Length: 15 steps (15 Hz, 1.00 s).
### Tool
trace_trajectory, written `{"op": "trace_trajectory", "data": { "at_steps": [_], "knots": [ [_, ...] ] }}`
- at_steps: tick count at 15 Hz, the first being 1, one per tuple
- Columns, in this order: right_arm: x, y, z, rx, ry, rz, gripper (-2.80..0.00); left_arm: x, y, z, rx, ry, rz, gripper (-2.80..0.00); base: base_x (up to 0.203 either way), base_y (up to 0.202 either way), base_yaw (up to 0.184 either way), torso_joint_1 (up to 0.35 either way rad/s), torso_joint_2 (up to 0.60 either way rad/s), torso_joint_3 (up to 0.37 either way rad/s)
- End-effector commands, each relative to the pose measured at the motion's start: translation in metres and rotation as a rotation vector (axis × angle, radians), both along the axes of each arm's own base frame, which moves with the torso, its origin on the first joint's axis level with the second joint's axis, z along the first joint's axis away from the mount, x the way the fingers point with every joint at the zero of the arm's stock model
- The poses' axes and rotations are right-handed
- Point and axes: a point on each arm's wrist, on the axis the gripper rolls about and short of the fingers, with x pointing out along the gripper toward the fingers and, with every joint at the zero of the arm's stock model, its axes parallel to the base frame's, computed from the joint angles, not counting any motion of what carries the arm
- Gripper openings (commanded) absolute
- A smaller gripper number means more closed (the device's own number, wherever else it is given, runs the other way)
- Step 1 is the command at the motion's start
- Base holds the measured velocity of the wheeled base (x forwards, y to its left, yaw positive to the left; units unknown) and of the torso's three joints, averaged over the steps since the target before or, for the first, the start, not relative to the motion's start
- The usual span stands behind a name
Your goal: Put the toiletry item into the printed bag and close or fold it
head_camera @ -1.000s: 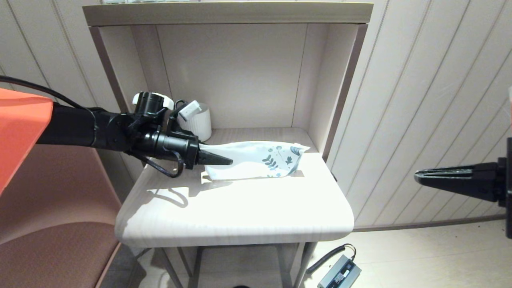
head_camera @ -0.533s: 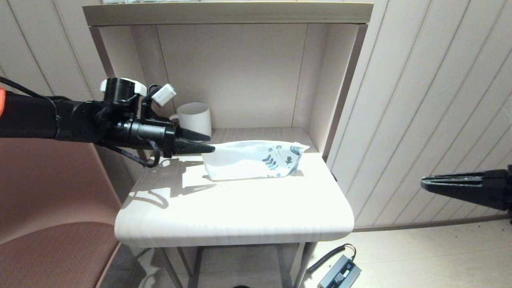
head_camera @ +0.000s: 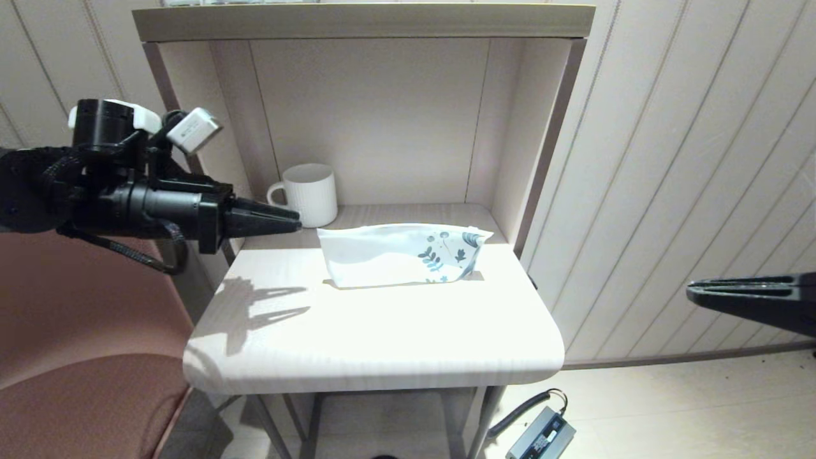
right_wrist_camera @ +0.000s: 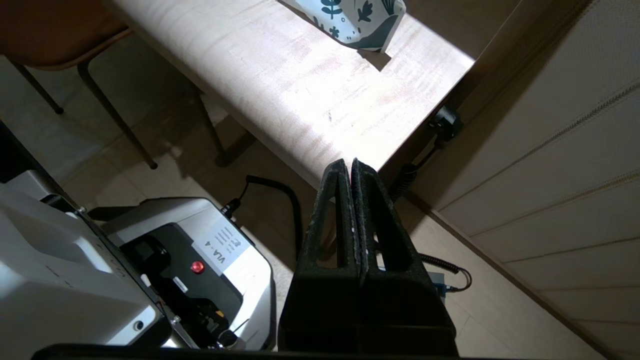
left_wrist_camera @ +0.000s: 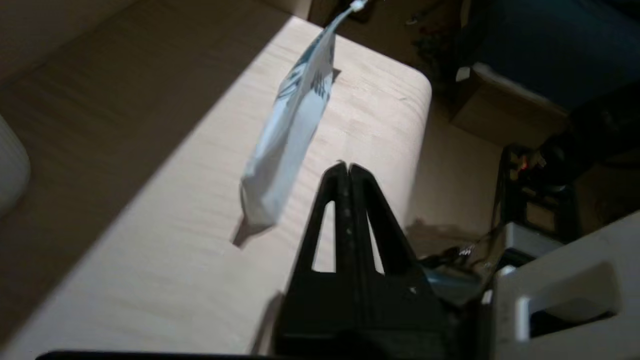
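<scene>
The printed bag point(head_camera: 401, 255) stands on its long edge on the pale wooden table point(head_camera: 382, 331), its teal leaf print at the right end; it also shows in the left wrist view point(left_wrist_camera: 287, 135) and the right wrist view point(right_wrist_camera: 357, 17). My left gripper point(head_camera: 294, 220) hovers left of the bag's plain end, apart from it, shut and empty point(left_wrist_camera: 346, 167). Off the table's right side, my right gripper point(head_camera: 692, 293) is shut and holds nothing point(right_wrist_camera: 348, 164). No loose toiletry item is visible.
A white ribbed mug point(head_camera: 309, 193) stands at the back left inside the shelf alcove point(head_camera: 370, 115). A brown chair point(head_camera: 83, 357) is at the left. A power adapter point(head_camera: 542, 433) with its cable lies on the floor under the table's right corner.
My left gripper has let go of the bag's left end and drawn back to the left and upward, shutting. The bag has stayed upright. The right gripper has slid a little right.
</scene>
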Motion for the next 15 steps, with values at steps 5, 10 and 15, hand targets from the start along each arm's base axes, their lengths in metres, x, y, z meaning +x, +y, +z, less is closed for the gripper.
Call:
{"op": "trace_trajectory", "data": {
  "at_steps": [5,10,15],
  "knots": [
    [-0.021,-0.021,-0.018,0.062,0.041,-0.185,-2.8,-0.146,0.021,0.022,0.073,-0.109,0.222,-2.8,0.0,0.0,0.0,0.0,0.0,0.0],
    [-0.043,-0.039,-0.092,0.122,0.113,-0.427,-2.8,-0.253,0.044,-0.01,0.169,-0.202,0.827,-2.8,0.0,0.0,0.0,0.0,0.0,0.0],
    [-0.055,-0.043,-0.171,0.144,0.047,-0.507,-2.8,-0.301,0.058,-0.078,0.224,-0.159,1.264,-2.8,0.0,0.0,0.0,0.0,0.0,0.0]
  ]
}}
